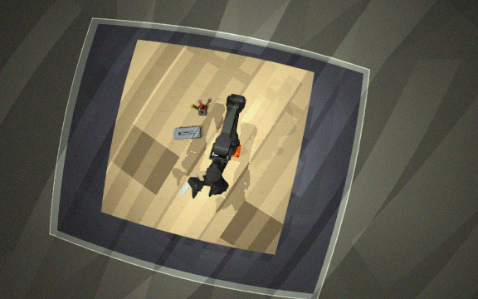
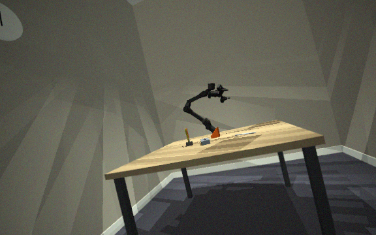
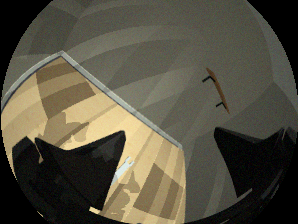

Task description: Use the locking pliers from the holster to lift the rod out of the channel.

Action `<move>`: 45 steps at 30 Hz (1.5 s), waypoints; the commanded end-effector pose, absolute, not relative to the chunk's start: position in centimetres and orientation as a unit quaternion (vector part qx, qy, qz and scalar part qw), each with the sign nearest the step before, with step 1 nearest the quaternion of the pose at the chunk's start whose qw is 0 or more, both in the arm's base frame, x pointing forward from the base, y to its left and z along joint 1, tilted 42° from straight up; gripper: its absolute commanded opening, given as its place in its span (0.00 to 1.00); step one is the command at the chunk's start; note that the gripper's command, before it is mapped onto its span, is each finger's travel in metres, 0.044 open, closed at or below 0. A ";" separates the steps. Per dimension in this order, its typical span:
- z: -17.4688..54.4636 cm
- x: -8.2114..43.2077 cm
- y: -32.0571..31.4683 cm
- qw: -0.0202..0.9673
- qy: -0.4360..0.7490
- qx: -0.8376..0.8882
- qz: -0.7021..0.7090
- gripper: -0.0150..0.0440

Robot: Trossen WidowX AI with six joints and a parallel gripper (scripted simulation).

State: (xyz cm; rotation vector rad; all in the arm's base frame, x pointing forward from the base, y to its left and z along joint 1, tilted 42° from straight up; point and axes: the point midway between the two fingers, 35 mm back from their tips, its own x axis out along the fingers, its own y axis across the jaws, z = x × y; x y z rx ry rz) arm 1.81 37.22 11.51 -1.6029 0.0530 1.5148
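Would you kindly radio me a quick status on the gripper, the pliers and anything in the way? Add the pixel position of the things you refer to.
Gripper [image 1: 204, 192] [image 2: 228, 93] [image 3: 173, 135] open, empty, high above table. Pliers [image 1: 202, 107] [image 2: 187, 135] upright in holster [image 1: 202, 112] [image 2: 189, 143]. No obstruction seen around pliers.

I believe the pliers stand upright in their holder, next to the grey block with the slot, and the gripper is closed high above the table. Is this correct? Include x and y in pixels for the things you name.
Not quite: the gripper [image 1: 202, 192] [image 2: 226, 94] [image 3: 173, 135] is open, as the wrist view shows with its fingers wide apart. The pliers [image 2: 187, 134] do stand upright in their holder [image 1: 202, 112] [image 2: 189, 143], next to the slotted grey block [image 1: 187, 136] [image 2: 205, 141], and the gripper is high above the table [image 1: 160, 100] [image 2: 162, 156] [image 3: 90, 117].
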 end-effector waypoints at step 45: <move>24.4 33.8 3.1 0.977 0.172 -0.120 0.031 1.00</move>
